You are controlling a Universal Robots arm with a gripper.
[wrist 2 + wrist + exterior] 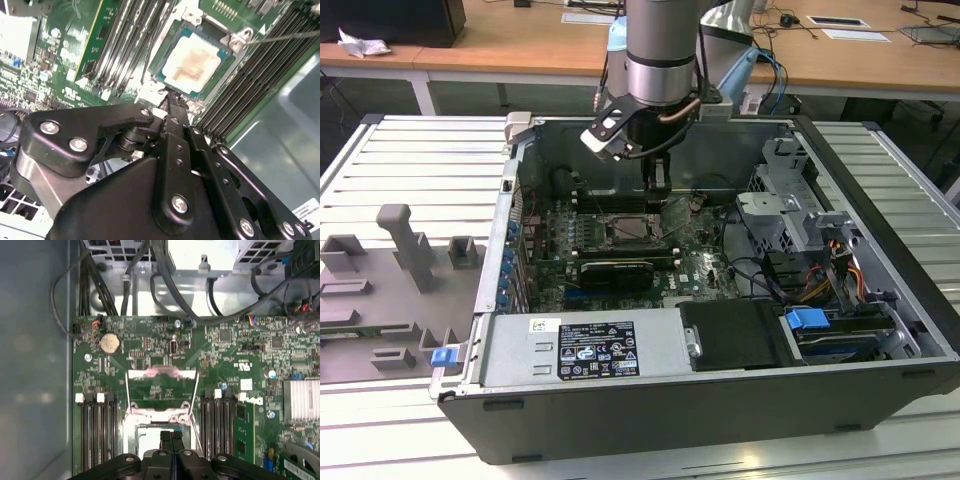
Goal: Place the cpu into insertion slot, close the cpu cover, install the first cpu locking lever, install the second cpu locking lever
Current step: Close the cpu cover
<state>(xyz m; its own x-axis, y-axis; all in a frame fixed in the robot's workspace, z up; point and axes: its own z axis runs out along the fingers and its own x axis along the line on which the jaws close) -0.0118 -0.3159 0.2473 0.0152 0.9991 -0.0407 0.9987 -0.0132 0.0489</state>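
The cpu (192, 62), a flat square chip with a dull, stained silvery top, lies in the insertion slot (150, 91) on the green motherboard. In the exterior view the slot (635, 228) sits mid-board, right under my gripper (657, 195). The gripper (172, 105) is shut with nothing between its fingers, and its tip hangs at the slot's edge beside the cpu. The cpu cover (162, 374), a thin metal frame with a cut-out centre, stands flipped open beyond the slot (131, 415). Thin wire locking levers (127, 390) (195, 390) stand raised at both sides of it. My gripper (171, 437) is in the first wrist view too.
Long black memory slots (125, 45) (250, 75) flank the socket. A long black expansion card (615, 270) lies nearer the power supply (580, 345). A drive cage (790, 190) with cables fills the exterior view's right. The case walls (510, 200) surround the board.
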